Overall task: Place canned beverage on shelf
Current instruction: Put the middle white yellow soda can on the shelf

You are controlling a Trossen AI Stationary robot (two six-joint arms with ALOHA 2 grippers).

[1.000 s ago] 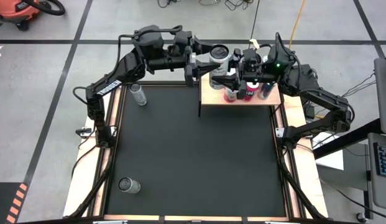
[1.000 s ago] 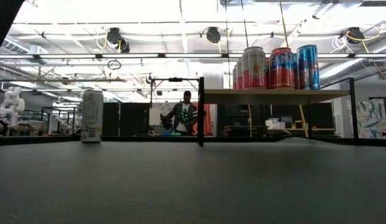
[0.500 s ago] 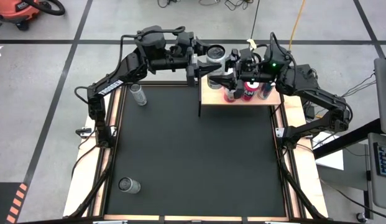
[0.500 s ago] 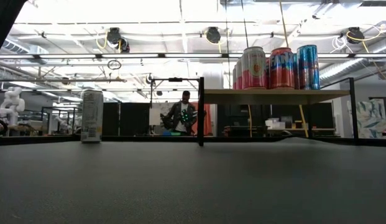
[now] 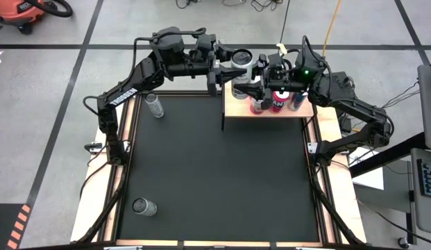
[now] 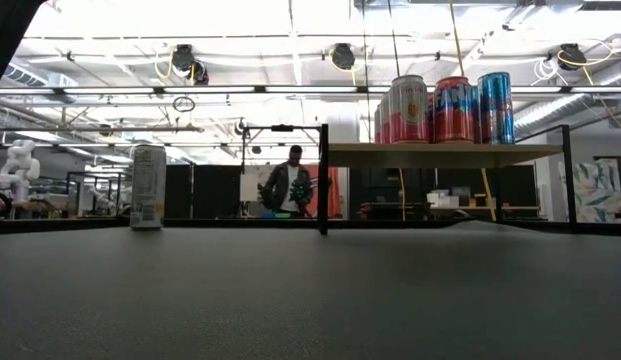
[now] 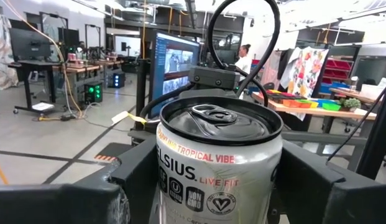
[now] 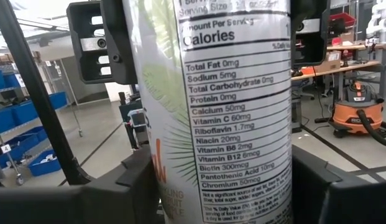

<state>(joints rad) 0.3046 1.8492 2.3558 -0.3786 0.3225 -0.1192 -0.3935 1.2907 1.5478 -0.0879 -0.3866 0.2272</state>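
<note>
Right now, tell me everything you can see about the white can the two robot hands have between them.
The white can is a tall slim aluminium drink can, upright and unopened, its pull tab lying flat. Its print reads "tropical vibe" and "live fit", with a nutrition panel on the other side. It is held up in the air between the two grippers, not standing on the shelf. The left hand and right hand flank it from opposite sides.

On the can (image 7: pixel 217 168) you can read "ELSIUS.", "LIVE FIT" and "TROPICAL VIBE", with a "NON GMO" badge below. Its back (image 8: pixel 211 106) lists "Amount Per Serving", "Calories", "Total Fat 0mg", "Sodium 5mg", "Total Carbohydrate 0mg", "Protein 0mg", "Calcium 50mg", "Vitamin C 60mg", "Riboflavin 1.7mg", "Biotin 300mcg", "Chromium 50mcg". The orange vacuum (image 8: pixel 354 112) reads "RIDGID".
</note>
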